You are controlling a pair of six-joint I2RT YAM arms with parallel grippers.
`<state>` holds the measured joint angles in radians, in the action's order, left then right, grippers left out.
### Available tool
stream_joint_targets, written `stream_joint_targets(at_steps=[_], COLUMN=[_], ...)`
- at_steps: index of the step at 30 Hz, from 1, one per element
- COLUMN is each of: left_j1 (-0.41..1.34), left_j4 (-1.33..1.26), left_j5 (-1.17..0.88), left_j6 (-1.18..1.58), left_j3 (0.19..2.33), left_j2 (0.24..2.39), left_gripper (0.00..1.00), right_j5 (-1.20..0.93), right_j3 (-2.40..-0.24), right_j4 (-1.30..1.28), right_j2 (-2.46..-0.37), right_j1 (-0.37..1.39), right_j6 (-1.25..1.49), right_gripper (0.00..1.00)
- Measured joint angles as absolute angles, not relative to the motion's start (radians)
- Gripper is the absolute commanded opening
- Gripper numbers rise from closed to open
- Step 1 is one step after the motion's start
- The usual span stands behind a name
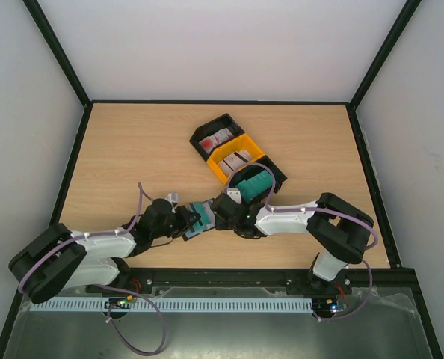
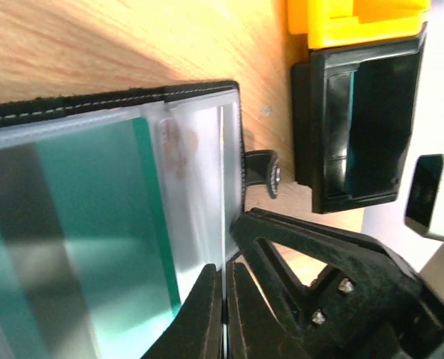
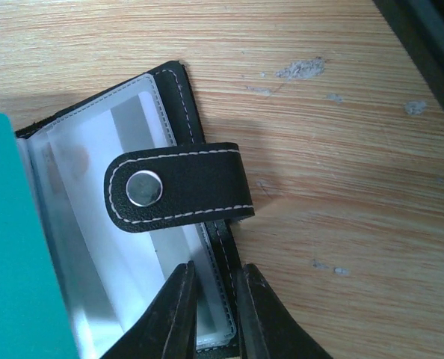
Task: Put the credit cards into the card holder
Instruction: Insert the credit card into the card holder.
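The black card holder (image 1: pixel 198 221) lies open near the table's front edge between both grippers. In the left wrist view its clear sleeves (image 2: pixel 196 187) show, with a teal credit card (image 2: pixel 95 224) inside one. My left gripper (image 2: pixel 224 288) is shut on the thin edge of a clear sleeve. In the right wrist view the snap strap (image 3: pixel 177 187) lies across the holder, and my right gripper (image 3: pixel 215 278) is part open over the black cover edge (image 3: pixel 179 97) together with the sleeves beside it. A teal card (image 3: pixel 13 247) fills the left of that view.
Behind the holder, three trays stand in a diagonal row: a black tray (image 1: pixel 216 129) with red-blotched cards, a yellow tray (image 1: pixel 223 168) with pale cards, and a black tray (image 1: pixel 276 173) with teal cards (image 1: pixel 256 183). The near black tray (image 2: pixel 356 127) lies close to the right gripper.
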<state>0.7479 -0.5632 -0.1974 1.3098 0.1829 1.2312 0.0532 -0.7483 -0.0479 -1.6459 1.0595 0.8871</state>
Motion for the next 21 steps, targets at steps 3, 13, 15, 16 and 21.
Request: stream_joint_targets(at_steps=[3,13,15,16,21], left_j1=[0.748,0.772,0.775,0.775,0.776], left_j4=[-0.553,-0.567,-0.601,-0.617,-0.694], left_j5=[-0.18,-0.155,-0.156,-0.157,-0.16], left_j6=[1.312,1.375,1.386,1.391,1.403], left_j3=[0.182,0.149,0.149,0.149,0.15], left_j2=[1.201,1.258,1.278,1.291,1.352], left_gripper=[0.03,0.03,0.03,0.03,0.03], right_j5=[0.053,0.053,0.053,0.053,0.052], right_j3=[-0.748,-0.748,-0.748,-0.748,-0.748], right_j4=[-0.047,-0.046,-0.044,-0.044,-0.043], right_j2=[-1.646,-1.649,-1.649,-1.649,-1.649], right_j1=[1.06,1.06,1.06,1.06,1.06], right_j6=[0.888,0.899,0.902,0.903,0.905], right_gripper=[0.14,0.14,0.14,0.14,0.14])
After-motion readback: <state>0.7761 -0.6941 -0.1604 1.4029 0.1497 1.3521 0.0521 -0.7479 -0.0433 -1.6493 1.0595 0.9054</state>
